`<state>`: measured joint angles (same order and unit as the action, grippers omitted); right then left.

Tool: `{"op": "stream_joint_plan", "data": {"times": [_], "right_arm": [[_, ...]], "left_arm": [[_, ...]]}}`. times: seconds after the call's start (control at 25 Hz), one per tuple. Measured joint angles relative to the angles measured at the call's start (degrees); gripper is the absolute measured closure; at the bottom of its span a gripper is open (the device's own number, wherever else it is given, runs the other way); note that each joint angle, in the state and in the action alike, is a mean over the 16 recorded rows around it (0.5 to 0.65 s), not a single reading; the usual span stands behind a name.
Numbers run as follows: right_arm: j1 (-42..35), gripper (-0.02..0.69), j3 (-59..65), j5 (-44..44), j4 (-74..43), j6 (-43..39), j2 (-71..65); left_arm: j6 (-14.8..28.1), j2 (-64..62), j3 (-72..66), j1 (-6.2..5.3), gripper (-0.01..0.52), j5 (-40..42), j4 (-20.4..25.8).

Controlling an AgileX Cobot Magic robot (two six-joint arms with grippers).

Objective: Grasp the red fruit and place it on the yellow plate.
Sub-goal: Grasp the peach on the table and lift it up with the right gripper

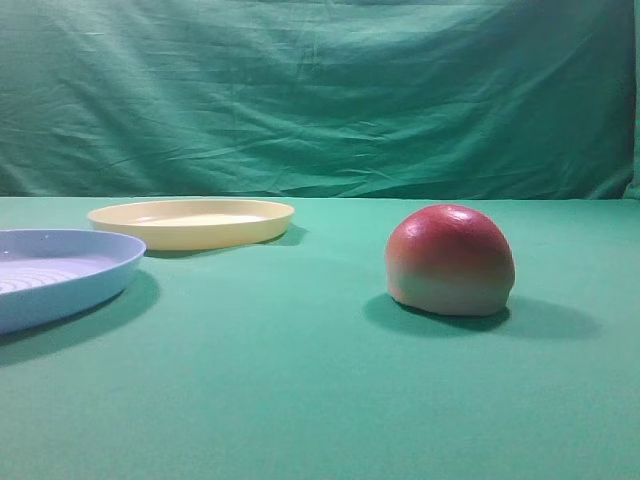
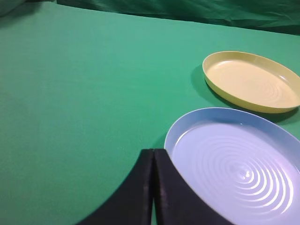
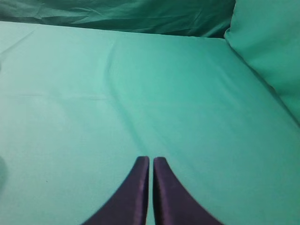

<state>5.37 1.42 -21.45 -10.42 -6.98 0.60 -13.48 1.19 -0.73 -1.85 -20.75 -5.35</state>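
The red fruit sits flat-side down on the green cloth at the right of the exterior view, red on top and pale below. The yellow plate lies empty at the back left; in the left wrist view the yellow plate is at the upper right. My left gripper is shut on nothing, its tips beside the blue plate's rim. My right gripper is shut over bare cloth, with the fruit out of its view. Neither gripper shows in the exterior view.
A light blue ridged plate lies at the left edge, in front of the yellow one; the blue plate fills the lower right of the left wrist view. A green cloth backdrop hangs behind the table. A cloth fold rises at the right.
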Motion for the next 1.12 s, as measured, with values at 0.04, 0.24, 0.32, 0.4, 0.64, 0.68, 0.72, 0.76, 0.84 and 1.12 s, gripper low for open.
{"op": "stream_joint_plan", "data": {"times": [0.04,0.24,0.32,0.4,0.64,0.68,0.72,0.76,0.84,1.12], "right_arm": [[0.0,0.665,0.0,0.0,0.0,0.0,0.0],[0.0,0.665,0.0,0.0,0.0,0.0,0.0],[0.0,0.665,0.0,0.0,0.0,0.1,0.0],[0.0,0.665,0.0,0.0,0.0,0.1,0.0],[0.0,0.665,0.0,0.0,0.0,0.1,0.0],[0.0,0.665,0.0,0.0,0.0,0.1,0.0],[0.0,0.665,0.0,0.0,0.0,0.1,0.0],[0.0,0.665,0.0,0.0,0.0,0.1,0.0],[0.0,0.665,0.0,0.0,0.0,0.1,0.0],[0.0,0.665,0.0,0.0,0.0,0.1,0.0]], "left_arm": [[0.0,0.0,0.0,0.00,0.514,0.0,0.0],[0.0,0.0,0.0,0.00,0.514,0.0,0.0],[0.0,0.0,0.0,0.00,0.514,0.0,0.0],[0.0,0.0,0.0,0.00,0.514,0.0,0.0],[0.0,0.0,0.0,0.00,0.514,0.0,0.0],[0.0,0.0,0.0,0.00,0.514,0.0,0.0],[0.0,0.0,0.0,0.00,0.514,0.0,0.0],[0.0,0.0,0.0,0.00,0.514,0.0,0.0],[0.0,0.0,0.0,0.00,0.514,0.0,0.0],[0.0,0.0,0.0,0.00,0.514,0.0,0.0]]}}
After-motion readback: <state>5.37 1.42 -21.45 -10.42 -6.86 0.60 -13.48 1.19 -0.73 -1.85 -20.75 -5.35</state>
